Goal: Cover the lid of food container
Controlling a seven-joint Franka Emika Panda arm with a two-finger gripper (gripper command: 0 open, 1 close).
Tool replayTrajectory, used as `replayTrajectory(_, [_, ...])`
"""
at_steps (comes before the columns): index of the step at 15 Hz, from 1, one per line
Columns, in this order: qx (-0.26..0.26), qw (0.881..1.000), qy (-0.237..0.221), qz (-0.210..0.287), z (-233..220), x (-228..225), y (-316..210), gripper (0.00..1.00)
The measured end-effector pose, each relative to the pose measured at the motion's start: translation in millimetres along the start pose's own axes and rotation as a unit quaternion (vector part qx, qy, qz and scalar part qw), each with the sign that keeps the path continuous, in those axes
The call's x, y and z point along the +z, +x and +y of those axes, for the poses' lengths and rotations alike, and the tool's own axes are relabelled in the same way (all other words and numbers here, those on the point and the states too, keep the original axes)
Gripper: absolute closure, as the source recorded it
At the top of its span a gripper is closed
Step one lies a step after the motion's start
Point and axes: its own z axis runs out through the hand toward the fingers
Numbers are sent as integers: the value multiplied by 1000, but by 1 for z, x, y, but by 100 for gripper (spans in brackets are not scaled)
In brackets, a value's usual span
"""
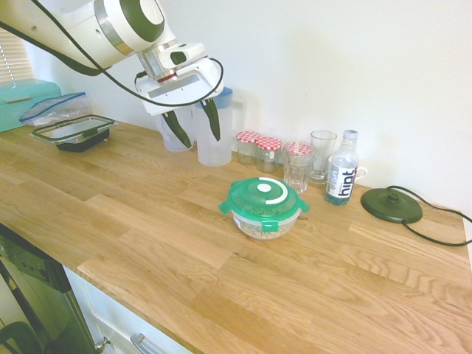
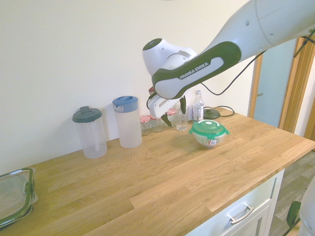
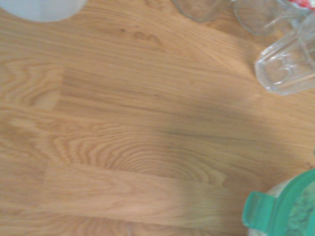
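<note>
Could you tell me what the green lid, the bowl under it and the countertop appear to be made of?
Green lid: likely glossy plastic, with moulded snap tabs. Food container: clear, probably plastic; contents show through. Countertop: wood by the look, with visible grain and joined staves, satin finish.

White Franka arm (image 2: 256,29) with dark grey joint bands lettered "FRANKA EMIKA"; black cable alongside; white gripper (image 1: 194,124) bearing dark green fingers (image 1: 177,129).
</note>
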Motion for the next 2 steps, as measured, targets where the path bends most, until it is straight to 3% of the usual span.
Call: replayTrajectory(2, [-2, 998, 61, -29, 26, 1, -12, 0])
